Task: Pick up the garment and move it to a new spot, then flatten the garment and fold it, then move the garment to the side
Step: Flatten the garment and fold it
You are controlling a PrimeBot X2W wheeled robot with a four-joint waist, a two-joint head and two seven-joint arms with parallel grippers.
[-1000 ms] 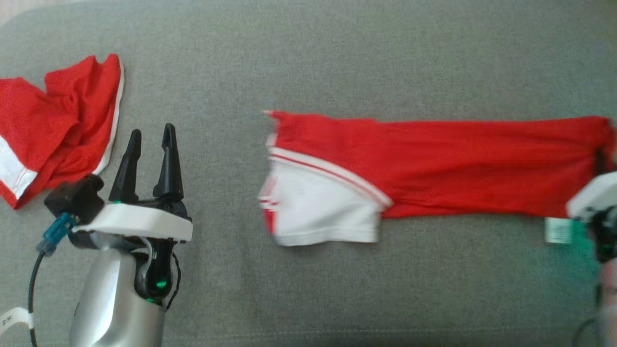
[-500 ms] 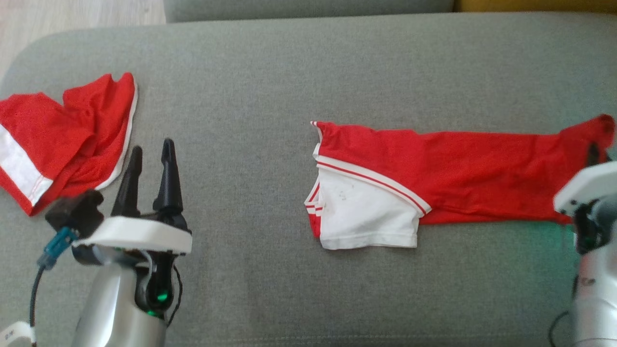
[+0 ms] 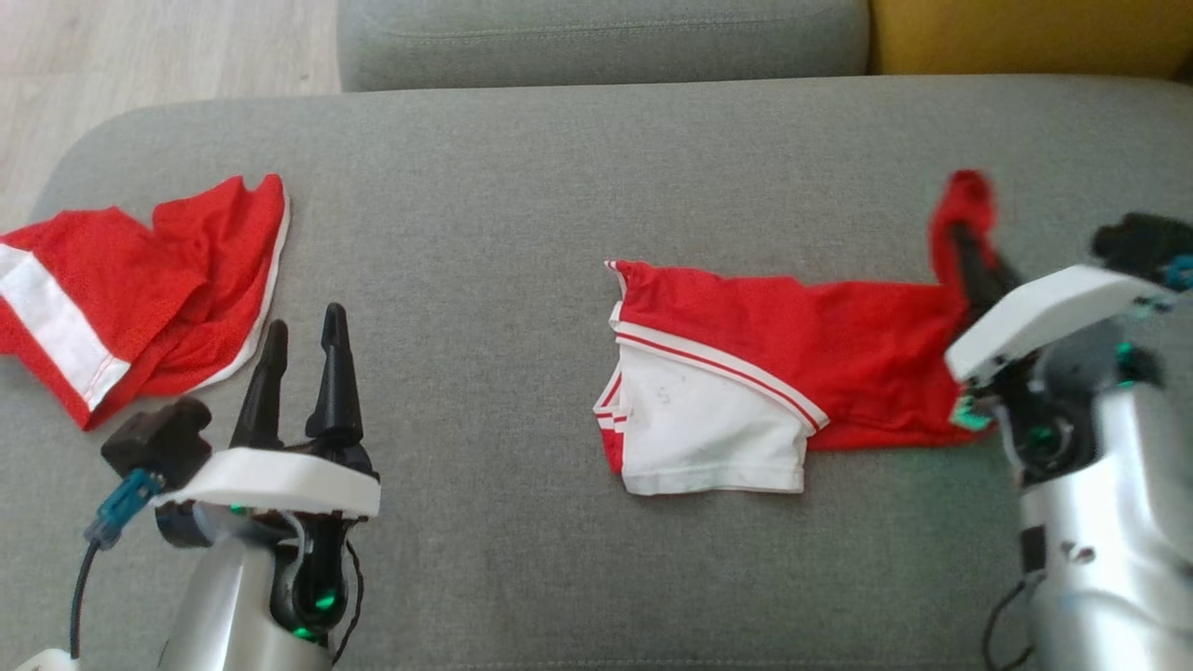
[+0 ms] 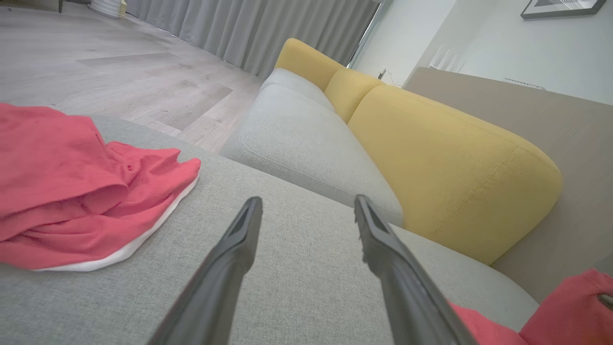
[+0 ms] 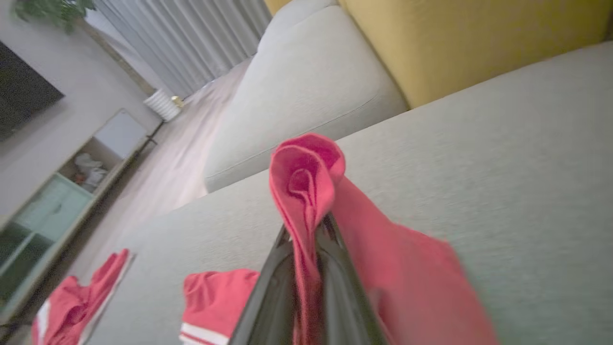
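At the far left of the grey sofa seat (image 3: 522,186) lies a crumpled red mesh garment (image 3: 140,270) with white trim. Just right of it, the left end effector (image 3: 305,321) hovers over bare upholstery. Its two dark fingers are spread wide with nothing between them, and they point toward the grey back cushion (image 3: 596,42). Past a stretch of bare seat, the red-and-white garment (image 3: 746,373) lies right of centre. Its white panel with red stripes rests flat at the left end. The red length runs rightward, flat at first, then rises off the seat. The right end effector (image 3: 965,242) is clamped on that raised right end, fingers pressed tight together on the cloth, and a bunch of red fabric pokes out above the tips. Behind it, at the upper right, sits a yellow cushion (image 3: 1025,37).
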